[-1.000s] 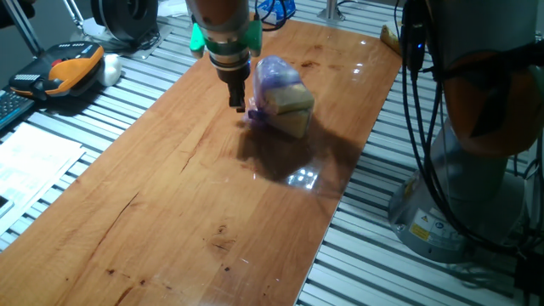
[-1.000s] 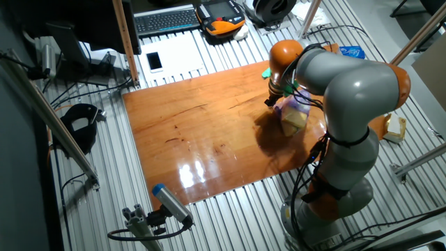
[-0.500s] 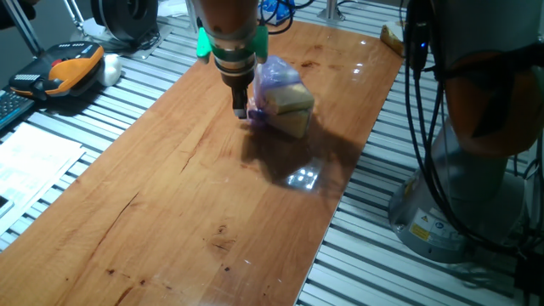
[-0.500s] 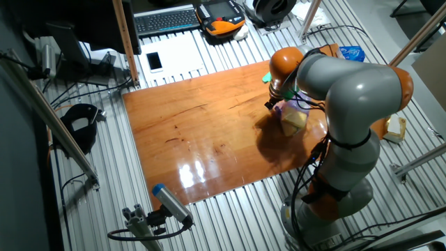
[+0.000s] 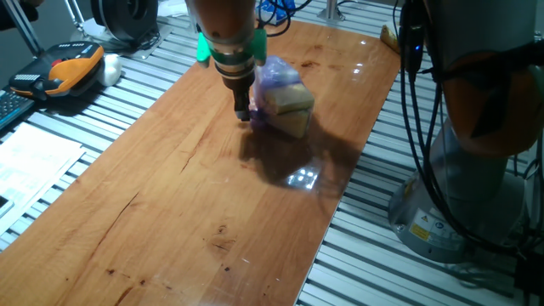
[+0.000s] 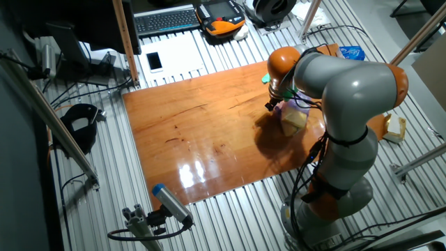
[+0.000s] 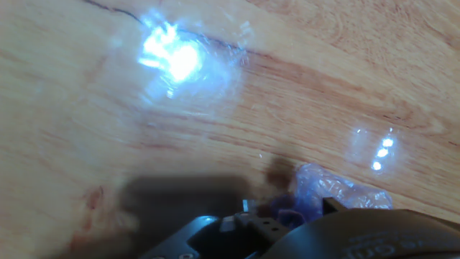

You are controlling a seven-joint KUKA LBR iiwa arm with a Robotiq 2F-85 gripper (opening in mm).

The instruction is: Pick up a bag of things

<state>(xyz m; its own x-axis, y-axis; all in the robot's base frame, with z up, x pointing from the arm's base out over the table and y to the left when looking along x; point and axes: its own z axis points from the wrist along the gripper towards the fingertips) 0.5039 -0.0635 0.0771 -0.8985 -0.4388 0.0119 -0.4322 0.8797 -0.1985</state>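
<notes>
Spreading wide and glossy under lamp glare, wooden desk [image 5: 170,212], bearing bag of things [image 5: 280,95] toward its far half. Crinkly, translucent lilac plastic, wrapped round a tan sponge-like block, lying on the boards. Down at the bag's left edge, tool [image 5: 242,112], tips touching or just beside the purple film; apart, together or clamped, cannot tell. From the hand view, only a lilac scrap past blurred dark fingers. From the other fixed view, bag half hidden behind the arm.
</notes>
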